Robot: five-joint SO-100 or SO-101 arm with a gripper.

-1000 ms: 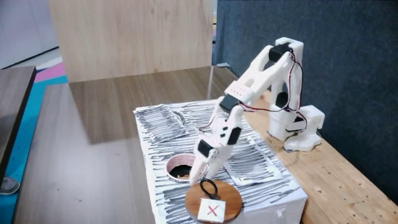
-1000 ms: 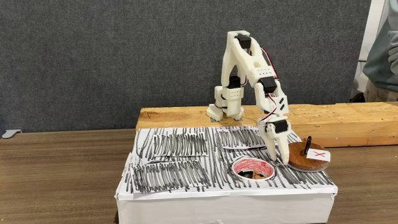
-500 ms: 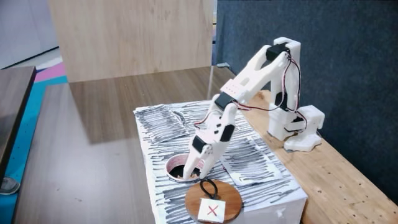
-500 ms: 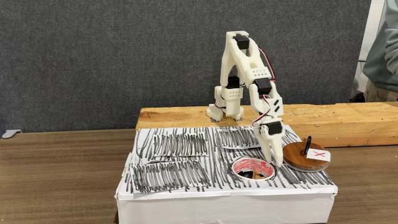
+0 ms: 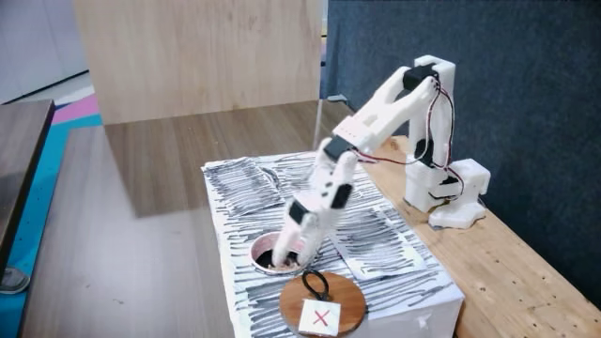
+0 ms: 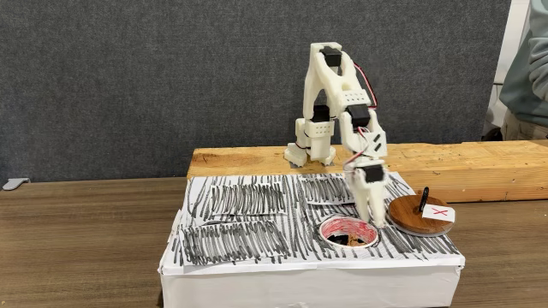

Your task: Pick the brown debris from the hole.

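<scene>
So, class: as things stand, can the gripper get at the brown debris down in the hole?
Probably yes. The gripper hangs right over the hole, tips at its rim, and the wooden disc lies off to one side, so the opening is uncovered. The brown debris shows inside.

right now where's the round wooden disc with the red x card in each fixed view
In a fixed view, the round wooden disc with the red X card lies at the bottom centre, on the near corner of the scribbled white box.
In a fixed view, the disc sits right of centre, on the box's right end.
Shared landmark: the round hole with the pale rim lies just beside the disc in both fixed views, with the white gripper reaching down at it.
</scene>
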